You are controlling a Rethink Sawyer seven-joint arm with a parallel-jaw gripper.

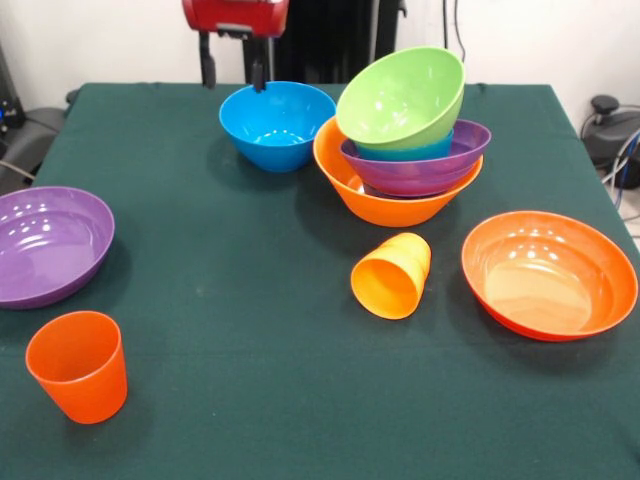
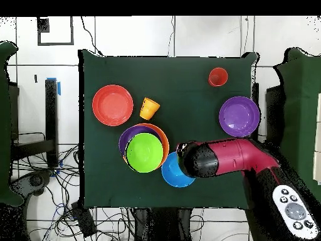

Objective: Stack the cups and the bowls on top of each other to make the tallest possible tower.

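Red-orange cup (image 1: 78, 365) stood upright by the front view's near-left corner; the tower (image 1: 405, 140) leaned near the far edge.
Gripper (image 1: 233, 62) hung spread and empty over the glossy blue bowl (image 1: 276, 124). Overhead, the tilted green bowl (image 2: 145, 152) looked liable to slide off if nudged.

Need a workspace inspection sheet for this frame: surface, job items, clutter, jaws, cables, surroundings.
Surface: table under a dark green cloth.
Job's things: tower has a yellow-orange base, purple, blue, and a tilted green bowl on top. Loose: blue bowl, purple bowl, red-orange bowl, yellow-orange cup on its side, red-orange cup upright.
Clutter: nothing seen.
Gripper: jaws open, empty, above the blue bowl.
Cables: tangle on the floor beside the table.
Surroundings: tiled floor, white wall.
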